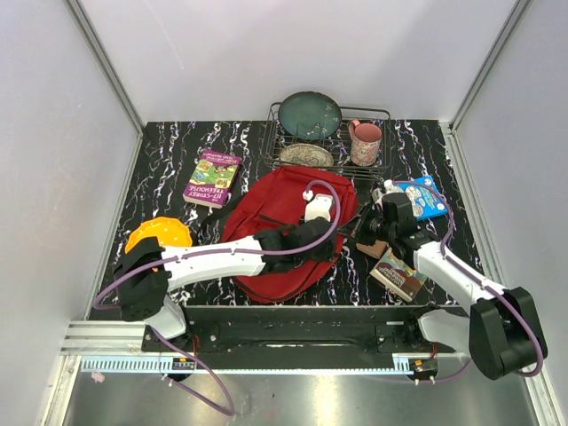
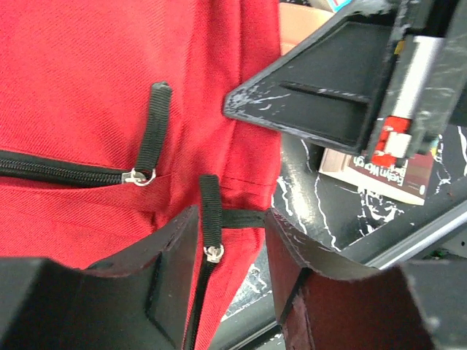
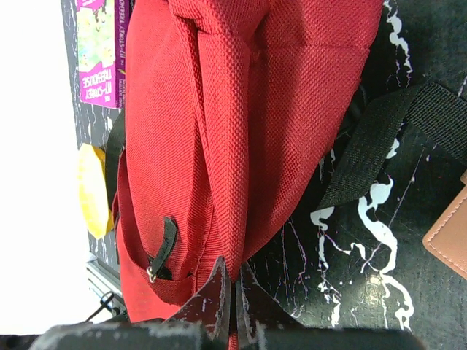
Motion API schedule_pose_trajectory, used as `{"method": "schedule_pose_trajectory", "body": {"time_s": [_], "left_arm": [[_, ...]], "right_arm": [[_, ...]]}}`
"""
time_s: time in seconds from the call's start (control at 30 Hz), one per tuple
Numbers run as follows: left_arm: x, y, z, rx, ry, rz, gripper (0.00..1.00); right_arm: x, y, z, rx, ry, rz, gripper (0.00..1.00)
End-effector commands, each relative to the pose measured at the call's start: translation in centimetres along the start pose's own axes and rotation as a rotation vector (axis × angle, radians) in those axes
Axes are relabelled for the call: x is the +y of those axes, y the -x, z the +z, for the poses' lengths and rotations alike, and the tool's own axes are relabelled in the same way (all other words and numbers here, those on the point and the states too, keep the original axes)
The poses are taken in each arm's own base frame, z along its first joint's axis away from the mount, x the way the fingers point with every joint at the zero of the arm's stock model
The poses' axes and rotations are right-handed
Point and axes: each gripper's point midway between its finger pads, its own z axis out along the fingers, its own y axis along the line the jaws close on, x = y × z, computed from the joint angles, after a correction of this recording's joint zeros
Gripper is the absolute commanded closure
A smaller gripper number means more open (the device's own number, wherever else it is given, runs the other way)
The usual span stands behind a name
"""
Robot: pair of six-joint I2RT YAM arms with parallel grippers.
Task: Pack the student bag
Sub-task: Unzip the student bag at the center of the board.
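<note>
Lying flat at the middle of the table (image 1: 169, 177), the red backpack (image 1: 280, 197) is filling the space between both arms. The left gripper (image 2: 232, 226) is hovering near the bag's 3 o'clock side, its fingers parted on either side of a black zipper pull (image 2: 211, 208), with a gap showing beside it. The right gripper (image 3: 235, 292) is pinching a fold of red fabric at the bag's 3 o'clock edge, jaws pressed together on it. A purple book (image 1: 213, 177) is lying at the bag's 10 o'clock, a wire rack (image 1: 344, 146) at 12 o'clock.
</note>
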Motion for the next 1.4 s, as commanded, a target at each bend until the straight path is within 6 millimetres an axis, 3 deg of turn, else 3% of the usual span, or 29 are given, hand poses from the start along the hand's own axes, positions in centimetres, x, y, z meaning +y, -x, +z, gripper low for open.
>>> {"method": "schedule_pose_trajectory", "body": {"time_s": [0.0, 0.17, 0.43, 0.57, 0.97, 1.1, 1.37], "left_arm": [[-0.1, 1.4, 0.1, -0.045, 0.039, -0.024, 0.55], [0.2, 0.5, 0.9, -0.011, 0.075, -0.023, 0.5], [0.2, 0.5, 1.6, -0.005, 0.09, -0.016, 0.52], [0.7, 0.3, 1.8, -0.003, 0.107, -0.015, 0.64], [1.3, -0.1, 2.0, -0.002, 0.128, -0.014, 0.82], [1.3, -0.2, 1.9, 0.0, 0.123, -0.008, 0.99], [2.1, -1.1, 0.9, -0.002, 0.096, -0.012, 1.0]], "right_arm": [[2.1, 1.5, -1.0, -0.068, 0.056, -0.04, 1.0], [2.6, 1.8, -1.5, -0.081, 0.065, -0.046, 1.0], [2.8, 1.7, -1.9, -0.082, 0.067, -0.065, 1.0], [2.8, 1.7, -2.1, -0.087, 0.068, -0.064, 1.0], [2.9, 2.0, -2.0, -0.091, 0.066, -0.066, 1.0], [2.6, 1.9, -1.9, -0.091, 0.054, -0.062, 1.0], [0.8, 2.4, -0.4, -0.105, -0.024, -0.035, 1.0]]}}
